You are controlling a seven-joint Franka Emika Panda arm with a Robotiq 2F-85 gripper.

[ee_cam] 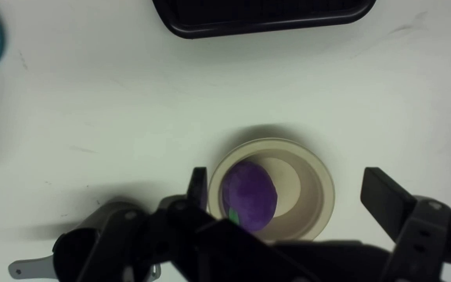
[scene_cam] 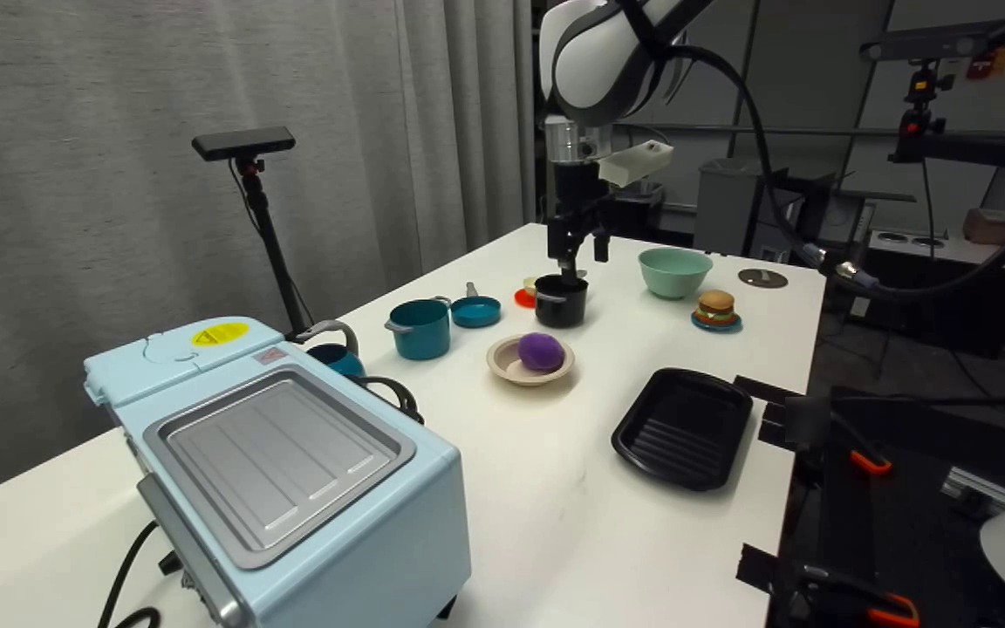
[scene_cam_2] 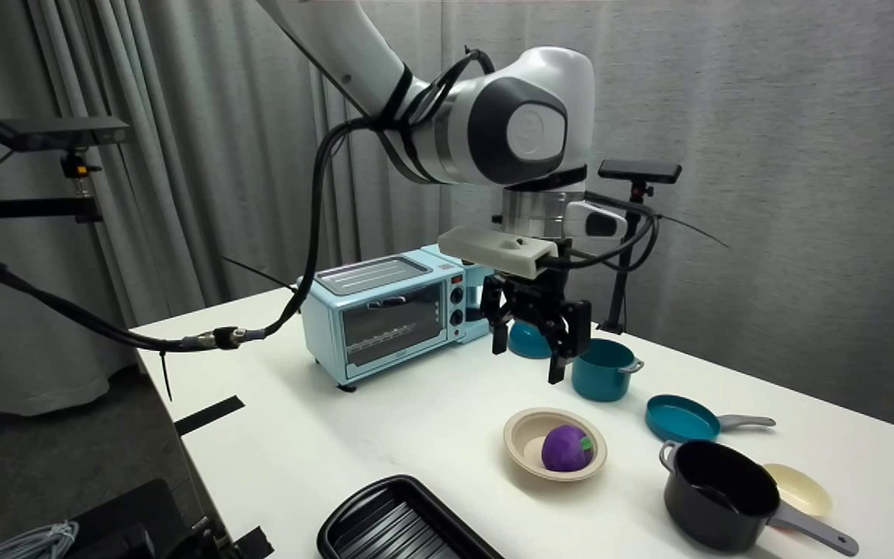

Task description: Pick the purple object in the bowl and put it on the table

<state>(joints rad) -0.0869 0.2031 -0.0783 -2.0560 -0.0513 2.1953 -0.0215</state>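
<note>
Light-blue toaster oven (scene_cam_2: 394,320); black tray (scene_cam: 686,427); green bowl (scene_cam: 673,279); burger (scene_cam: 716,304)

The table (scene_cam: 546,471) was laid with an oven (scene_cam_2: 393,318), teal pot (scene_cam: 422,331), pan (scene_cam: 476,312), black pot (scene_cam: 560,309), green bowl (scene_cam: 673,276) and lid (scene_cam: 763,278). Between the teal pot and a black tray (scene_cam: 686,427), a beige bowl (scene_cam_2: 529,449) was set.
</note>
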